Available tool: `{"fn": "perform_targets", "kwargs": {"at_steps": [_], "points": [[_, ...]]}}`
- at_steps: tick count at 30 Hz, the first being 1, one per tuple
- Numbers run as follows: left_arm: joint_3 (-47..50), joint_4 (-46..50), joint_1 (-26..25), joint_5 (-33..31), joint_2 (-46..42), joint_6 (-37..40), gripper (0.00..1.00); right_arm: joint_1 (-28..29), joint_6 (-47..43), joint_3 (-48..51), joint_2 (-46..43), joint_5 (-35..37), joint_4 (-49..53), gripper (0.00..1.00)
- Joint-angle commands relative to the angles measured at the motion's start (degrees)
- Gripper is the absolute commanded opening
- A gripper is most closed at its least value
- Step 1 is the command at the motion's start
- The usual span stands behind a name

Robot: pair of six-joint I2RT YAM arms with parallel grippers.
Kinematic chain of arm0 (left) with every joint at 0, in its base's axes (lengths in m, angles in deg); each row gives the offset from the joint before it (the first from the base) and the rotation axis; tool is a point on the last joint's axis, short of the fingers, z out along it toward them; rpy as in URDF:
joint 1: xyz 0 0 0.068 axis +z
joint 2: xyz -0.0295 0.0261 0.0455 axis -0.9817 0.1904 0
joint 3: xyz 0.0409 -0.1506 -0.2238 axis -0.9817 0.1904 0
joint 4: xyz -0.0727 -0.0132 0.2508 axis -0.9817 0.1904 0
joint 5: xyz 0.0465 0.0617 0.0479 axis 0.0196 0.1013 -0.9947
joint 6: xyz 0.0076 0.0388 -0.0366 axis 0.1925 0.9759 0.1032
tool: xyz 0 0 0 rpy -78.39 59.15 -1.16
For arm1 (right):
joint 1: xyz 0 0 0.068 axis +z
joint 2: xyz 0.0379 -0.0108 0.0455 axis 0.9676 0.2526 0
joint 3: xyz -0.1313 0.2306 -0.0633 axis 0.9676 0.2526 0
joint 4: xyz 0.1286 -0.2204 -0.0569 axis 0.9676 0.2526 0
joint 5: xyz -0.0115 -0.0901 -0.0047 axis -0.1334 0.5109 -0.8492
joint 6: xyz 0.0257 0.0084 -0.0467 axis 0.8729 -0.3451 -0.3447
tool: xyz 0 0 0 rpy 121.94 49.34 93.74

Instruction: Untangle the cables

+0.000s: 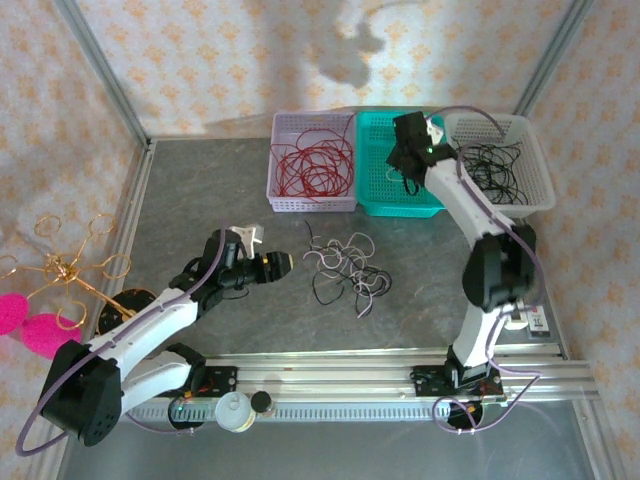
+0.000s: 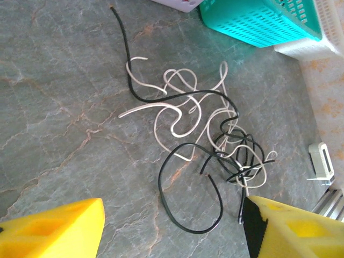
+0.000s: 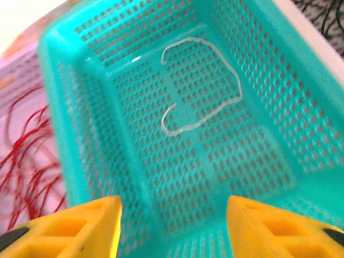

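Sorting cables (image 1: 350, 265) by colour: right gripper (image 3: 172, 215) parted, empty over teal basket (image 3: 80, 97); left gripper (image 2: 174, 215) wide, next must isolate one strand at its twelve o'clock.

Cables (image 1: 345, 265) sprawl on table (image 1: 215, 190) — right pincer (image 1: 405, 163) above teal basket (image 1: 378, 168).

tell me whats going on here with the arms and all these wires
Tangled cables are being sorted by colour. The right hand, open, hangs over the teal basket, where one white cable lies. The left hand, also open, hovers to the left of the white and black tangle on the table. Red cables lie in the lilac basket, black cables in the white basket.
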Motion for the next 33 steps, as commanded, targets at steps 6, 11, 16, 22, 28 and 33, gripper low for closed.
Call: {"fn": "perform_targets", "kwargs": {"at_steps": [6, 11, 16, 22, 28, 33], "points": [[4.2, -4.1, 0.1, -5.1, 0.3, -0.7, 0.70, 12.8, 3.9, 22.8, -16.3, -0.6, -2.9, 0.54], [7.3, -7.2, 0.0, -4.6, 1.9, -4.4, 0.69, 20.1, 9.2, 30.1, -18.6, -1.2, -1.3, 0.53], [8.0, -7.2, 0.0, -1.9, 2.1, -4.0, 0.66, 26.2, 9.8, 34.9, -18.2, -4.6, -7.1, 0.53], [8.2, -6.5, 0.0, -1.6, 1.8, -3.2, 0.65, 29.1, 1.9, 29.4, -10.9, -3.7, -10.7, 0.48], [8.7, -6.9, 0.0, -0.7, 2.4, -3.4, 0.65, 26.9, 10.1, 23.2, -4.5, 2.1, -2.4, 0.47], [9.1, -8.7, 0.0, 0.7, 2.8, -3.7, 0.65, 25.6, 25.8, 27.1, -6.0, 4.1, -6.3, 0.49]]}}
